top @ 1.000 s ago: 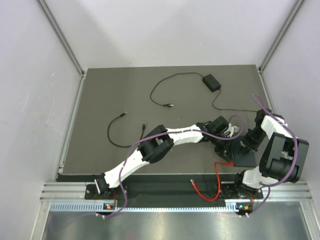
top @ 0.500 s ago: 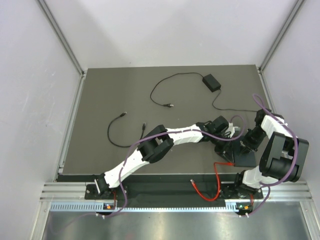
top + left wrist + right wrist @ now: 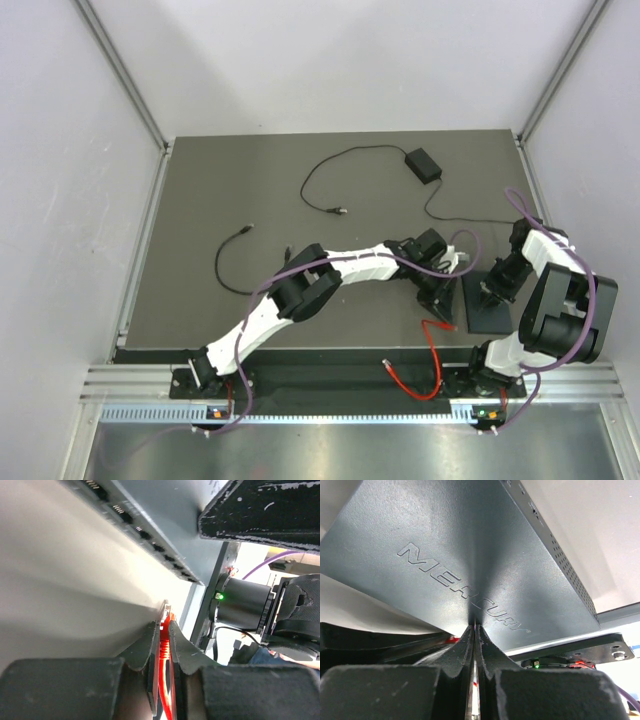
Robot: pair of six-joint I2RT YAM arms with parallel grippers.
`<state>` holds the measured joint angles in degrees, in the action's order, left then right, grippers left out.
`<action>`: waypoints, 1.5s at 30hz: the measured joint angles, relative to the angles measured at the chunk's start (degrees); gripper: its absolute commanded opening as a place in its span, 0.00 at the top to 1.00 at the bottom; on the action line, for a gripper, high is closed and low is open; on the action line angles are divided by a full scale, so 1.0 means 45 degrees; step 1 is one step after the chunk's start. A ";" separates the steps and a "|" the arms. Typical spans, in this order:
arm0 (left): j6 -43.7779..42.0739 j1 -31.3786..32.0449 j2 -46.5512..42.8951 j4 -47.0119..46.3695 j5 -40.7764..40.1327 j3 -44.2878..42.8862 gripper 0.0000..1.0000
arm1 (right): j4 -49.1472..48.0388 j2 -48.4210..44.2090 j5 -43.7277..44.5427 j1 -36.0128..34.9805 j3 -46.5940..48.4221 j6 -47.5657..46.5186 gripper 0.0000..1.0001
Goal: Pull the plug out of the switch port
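The flat black switch (image 3: 487,316) lies at the table's near right and fills the right wrist view (image 3: 470,555), with "MERCURY" lettered on top. Its row of ports (image 3: 145,535) runs along the edge that faces my left gripper. My left gripper (image 3: 441,297) is shut on the red plug (image 3: 165,625) of the red cable (image 3: 433,350). The plug sits a short way off the ports, with bare table between them. My right gripper (image 3: 492,288) is shut, its fingertips (image 3: 470,632) pressed down on the switch's top.
A small black power brick (image 3: 422,163) with thin cords lies at the back. A loose black cable (image 3: 233,265) lies at left centre. The red cable's other end (image 3: 386,366) hangs over the near rail. The walls stand close on both sides.
My left gripper has moved left, away from the switch, with the red plug in it. The plug has come out of the port. The right gripper stays on the switch.
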<state>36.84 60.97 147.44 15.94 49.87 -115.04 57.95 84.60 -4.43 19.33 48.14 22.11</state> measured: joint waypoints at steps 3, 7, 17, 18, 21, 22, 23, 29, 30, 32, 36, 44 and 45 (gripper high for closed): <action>-0.0233 -0.0160 -0.0185 0.0437 -0.0253 0.0024 1.00 | 0.0005 0.0000 0.0000 -0.0005 0.0000 0.0000 1.00; -0.0602 -0.0539 -0.0525 0.1190 -0.0879 0.0044 1.00 | 0.0005 0.0005 0.0000 -0.0092 0.0000 0.0000 1.00; -0.1413 -0.2021 -0.3453 0.3094 -0.2380 0.0403 1.00 | -0.0019 -0.0204 0.0413 -0.0758 -0.0019 -0.0010 1.00; -0.1457 -0.2161 -0.3823 0.3249 -0.2506 0.0403 1.00 | -0.0034 -0.0248 0.0495 -0.0923 -0.0024 -0.0010 1.00; -0.1486 -0.2667 -0.5003 0.3725 -0.3055 0.0437 1.00 | -0.0146 -0.0403 0.0782 -0.1574 -0.0044 -0.0010 1.00; -0.1486 -0.2832 -0.5357 0.3886 -0.3240 0.0471 1.00 | -0.0214 -0.0471 0.0816 -0.1744 -0.0063 -0.0010 1.00; -0.1472 -0.3021 -0.5746 0.4041 -0.3449 0.0554 1.00 | -0.0306 -0.0583 0.0826 -0.1938 -0.0117 -0.0010 1.00; -0.1447 -0.4129 -0.7388 0.5183 -0.4464 0.0782 1.00 | -0.0617 -0.1273 0.0680 -0.2637 -0.0126 -0.0010 1.00; -0.1452 -0.4367 -0.7601 0.5411 -0.4643 0.0782 1.00 | -0.0646 -0.1360 0.0665 -0.2696 -0.0131 -0.0010 1.00; -0.1462 -0.4779 -0.7917 0.5858 -0.4925 0.0782 1.00 | -0.0714 -0.1496 0.0612 -0.2793 -0.0126 -0.0015 1.00; -0.1545 -0.5581 -0.8646 0.6785 -0.5785 0.0831 1.00 | -0.0874 -0.1647 0.0364 -0.2958 -0.0126 -0.0058 1.00; -0.1739 -0.6543 -1.0540 0.7902 -0.7422 0.1112 1.00 | -0.1103 -0.1919 0.0073 -0.3793 -0.0131 -0.0248 1.00; -0.1753 -0.6722 -1.0734 0.7956 -0.7558 0.1141 0.90 | -0.1112 -0.1948 0.0034 -0.3915 -0.0126 -0.0253 1.00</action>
<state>28.95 30.72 99.13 51.75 15.86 -109.91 52.95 75.83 -4.27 1.72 47.57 20.97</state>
